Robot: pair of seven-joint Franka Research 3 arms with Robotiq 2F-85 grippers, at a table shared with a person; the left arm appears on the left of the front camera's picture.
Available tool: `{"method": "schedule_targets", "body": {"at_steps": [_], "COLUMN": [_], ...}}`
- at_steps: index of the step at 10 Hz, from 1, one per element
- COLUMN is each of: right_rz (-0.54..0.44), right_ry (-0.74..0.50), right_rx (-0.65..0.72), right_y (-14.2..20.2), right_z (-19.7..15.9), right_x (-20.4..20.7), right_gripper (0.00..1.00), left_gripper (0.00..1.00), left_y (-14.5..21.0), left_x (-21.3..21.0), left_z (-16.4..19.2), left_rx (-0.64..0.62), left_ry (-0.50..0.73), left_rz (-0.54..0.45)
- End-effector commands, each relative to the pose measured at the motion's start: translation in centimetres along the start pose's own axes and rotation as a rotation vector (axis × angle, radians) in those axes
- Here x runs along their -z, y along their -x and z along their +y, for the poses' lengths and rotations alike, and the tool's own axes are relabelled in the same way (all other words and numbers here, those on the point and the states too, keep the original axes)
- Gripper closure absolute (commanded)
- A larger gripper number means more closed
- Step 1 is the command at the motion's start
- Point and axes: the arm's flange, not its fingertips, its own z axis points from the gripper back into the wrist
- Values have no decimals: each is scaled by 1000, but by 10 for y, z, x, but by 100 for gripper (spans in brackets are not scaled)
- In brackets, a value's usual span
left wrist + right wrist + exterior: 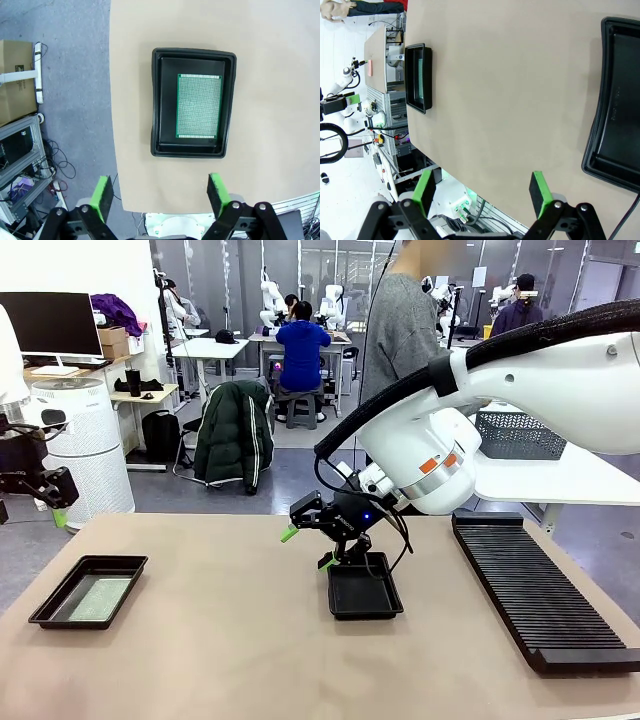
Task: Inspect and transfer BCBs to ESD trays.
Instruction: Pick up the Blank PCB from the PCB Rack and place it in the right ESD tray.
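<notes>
Tan table (220, 660), front view: 2 black ESD trays, 1 BCB, 1 long ribbed rack (540, 585) along the right side. Left tray (45, 612) at lower left holds the BCB (92, 596) lying flat, its long axis along the tray's length, running away from the camera. Centre tray (365, 608) is bare. Right gripper (308, 547) hangs over its far rim, jaws spread, nothing between the pads. Person (400, 330) in grey stands at the far side.

Left wrist view: left gripper (160, 195) wide open at frame bottom, holding nothing. Left tray sits centre frame; the BCB's long axis is vertical in frame, with the board nearer the right wall. Cardboard box (15, 80) on the floor at upper left.

Right wrist view: jaws apart, empty. Centre tray at the right edge, left tray at upper left with a green sliver of board.
</notes>
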Motion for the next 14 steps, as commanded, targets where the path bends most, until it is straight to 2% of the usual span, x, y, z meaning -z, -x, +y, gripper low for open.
{"method": "schedule_targets", "body": {"at_steps": [1, 14], "right_rz": [-5, -5], "right_ry": [6, 6], "right_rx": [9, 9], "right_y": [1, 1], "right_z": [0, 0], "right_x": [1, 1], "right_gripper": [0, 0], "left_gripper": [0, 0], "left_y": [0, 0], "left_x": [0, 0], "left_z": [0, 0], "left_rx": [-5, -5], "left_ry": [15, 15], "left_rz": [0, 0]}}
